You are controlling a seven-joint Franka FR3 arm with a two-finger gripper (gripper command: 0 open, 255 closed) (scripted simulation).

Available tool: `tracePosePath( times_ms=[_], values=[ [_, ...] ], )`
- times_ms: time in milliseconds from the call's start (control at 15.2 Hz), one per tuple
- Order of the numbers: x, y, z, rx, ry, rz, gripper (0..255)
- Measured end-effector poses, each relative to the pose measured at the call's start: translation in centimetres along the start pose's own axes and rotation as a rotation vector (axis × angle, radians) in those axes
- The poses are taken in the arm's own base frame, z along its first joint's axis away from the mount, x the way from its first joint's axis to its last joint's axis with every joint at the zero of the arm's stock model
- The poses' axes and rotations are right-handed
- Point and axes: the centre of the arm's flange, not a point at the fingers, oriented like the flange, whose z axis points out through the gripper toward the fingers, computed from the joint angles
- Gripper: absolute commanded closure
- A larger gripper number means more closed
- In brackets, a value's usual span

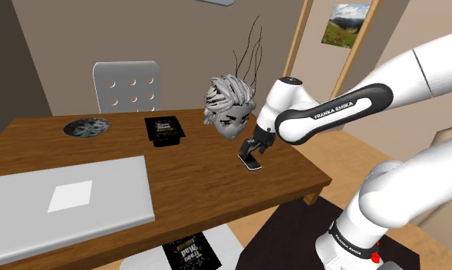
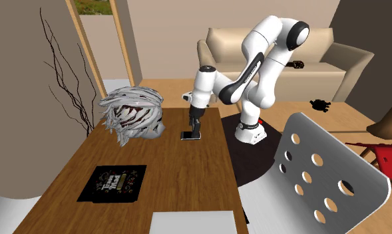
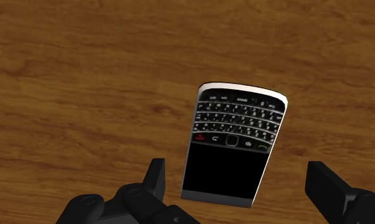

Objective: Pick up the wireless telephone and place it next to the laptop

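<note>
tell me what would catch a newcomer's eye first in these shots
The white arm bends down over the wooden table, its open black gripper poised just above a black keypad phone, one finger on either side. Close beside the phone sits an odd shaggy grey-white head. A closed grey laptop lies at the shoulder view's lower left.

In the wrist view both fingers [image 3: 155, 181] are cut by the edge, so their bases are not seen. In the shoulder view the phone [image 1: 252, 162], just under the fingers, is too small to read. The laptop [image 1: 63, 199], far from the fingers, is cut by the edge.
</note>
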Motion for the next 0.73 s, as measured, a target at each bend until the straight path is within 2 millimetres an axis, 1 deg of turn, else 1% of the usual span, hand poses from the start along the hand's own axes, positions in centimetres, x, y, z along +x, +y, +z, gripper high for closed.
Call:
tracePosePath(
  times_ms=[330, 462, 726],
  values=[
    [0.0, 0.0, 3.0, 0.000, 0.001, 0.002, 0],
    [0.0, 0.0, 3.5, 0.001, 0.001, 0.002, 0],
    [0.0, 0.0, 3.7, 0.001, 0.002, 0.002, 0]
  ],
)
